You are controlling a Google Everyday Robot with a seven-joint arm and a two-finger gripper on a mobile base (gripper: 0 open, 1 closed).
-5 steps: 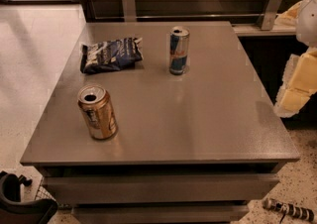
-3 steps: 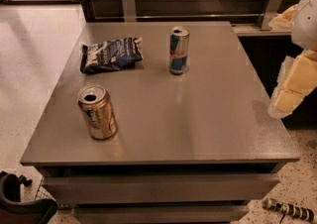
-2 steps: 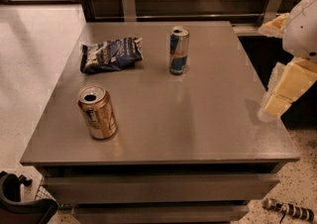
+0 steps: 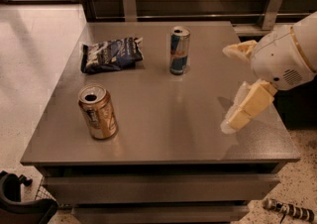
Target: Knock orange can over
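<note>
The orange can (image 4: pixel 97 112) stands upright near the front left of the grey table (image 4: pixel 163 124); it is copper-coloured with a silver top and a pale label patch. My gripper (image 4: pixel 229 86) is on the right, over the table's right side. Its two cream fingers (image 4: pixel 247 106) are spread apart with nothing between them. It is far to the right of the orange can and does not touch it.
A taller, slim blue-and-silver can (image 4: pixel 179 50) stands upright at the back middle of the table. A dark blue snack bag (image 4: pixel 111 54) lies at the back left. A wooden wall with metal brackets (image 4: pixel 128 0) runs behind the table. Tiled floor lies to the left.
My gripper has moved left from beyond the table's right edge to over its right side. The cans and the bag have not moved.
</note>
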